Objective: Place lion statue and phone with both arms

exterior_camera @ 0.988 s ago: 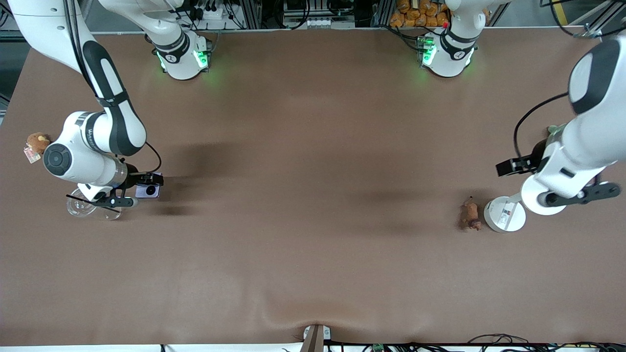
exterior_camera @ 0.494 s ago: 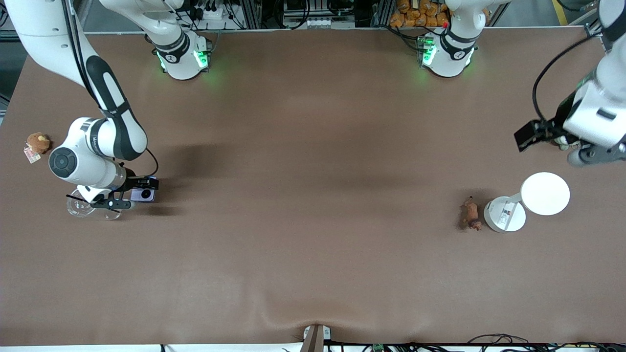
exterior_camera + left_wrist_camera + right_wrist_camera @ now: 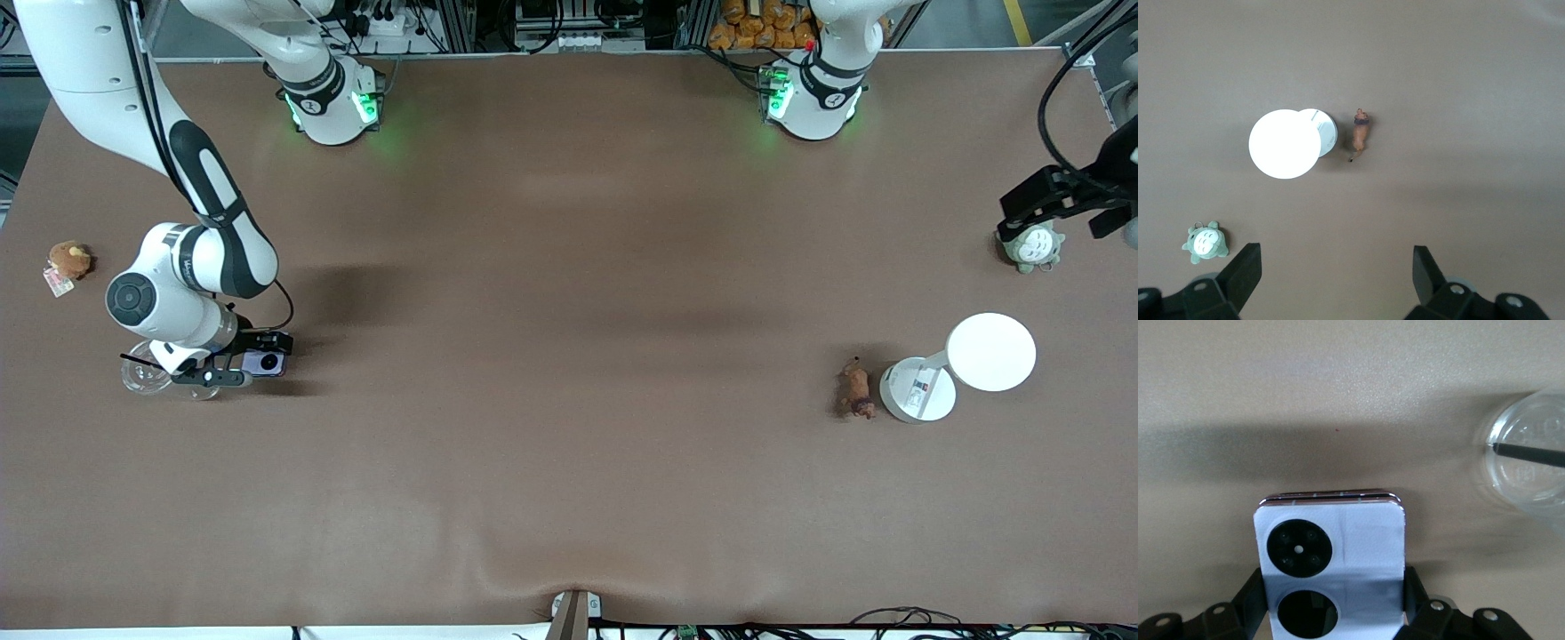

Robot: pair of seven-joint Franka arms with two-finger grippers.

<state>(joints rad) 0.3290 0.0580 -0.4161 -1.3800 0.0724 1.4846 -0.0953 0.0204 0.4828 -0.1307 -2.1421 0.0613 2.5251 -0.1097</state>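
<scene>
Peeking out under the right arm's wrist, the phone (image 3: 264,361) is half hidden; the right gripper (image 3: 1331,613) pinches its sides just above the table (image 3: 569,444), beside a clear cup (image 3: 147,377). It is pale lavender with two black lenses. The left gripper (image 3: 1337,280), jaws wide, hangs partly cut off over a grey-green plush (image 3: 1031,247). The tiny orange-brown lion statue (image 3: 855,391) lies just beside a white stand (image 3: 917,391).

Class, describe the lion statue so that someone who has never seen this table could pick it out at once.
Find the white lamp with two round discs toward the left arm's end of the table. The lion statue lies on the table right beside the lamp's smaller disc, on the side toward the table's middle. It is the only tiny, elongated orange-brown animal there; the grey-green plush is rounder and lies farther from the front camera.
</scene>
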